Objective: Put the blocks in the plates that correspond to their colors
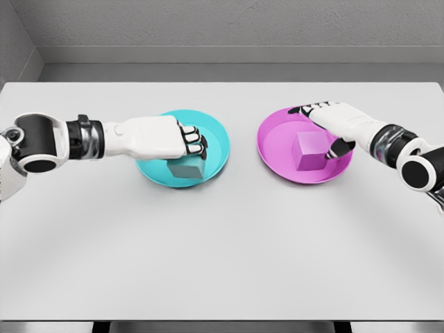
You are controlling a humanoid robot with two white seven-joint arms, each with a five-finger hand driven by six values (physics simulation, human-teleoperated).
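While my left hand (166, 137) hangs over the cyan plate (216, 135), a little left of the middle of the frame, its fingers (192, 139) are curled in, and their dark tips point to the right. Just under these fingers the cyan block (186, 168) is seen against the plate, near its lower edge. I cannot tell if the fingers touch the block or only stay close to it. My left arm (62, 139) comes from the left edge of the frame, and its forearm lies almost level over the table.

My right hand (338, 125) is at the right of the middle, over the upper right part of the magenta plate (277, 135). Its fingers are relaxed and hold nothing. The thumb (338, 148) reaches down and left, and its tip is just beside the right face of the magenta block (310, 150); contact I cannot confirm. This block stands upright in the plate, a little right of its centre. My right arm (409, 156) comes from the right edge of the frame.

Both plates rest on the white table (222, 257), side by side in the upper half of the frame, near one another but apart. Behind the table, at the top of the frame, a grey wall (222, 28) is seen.
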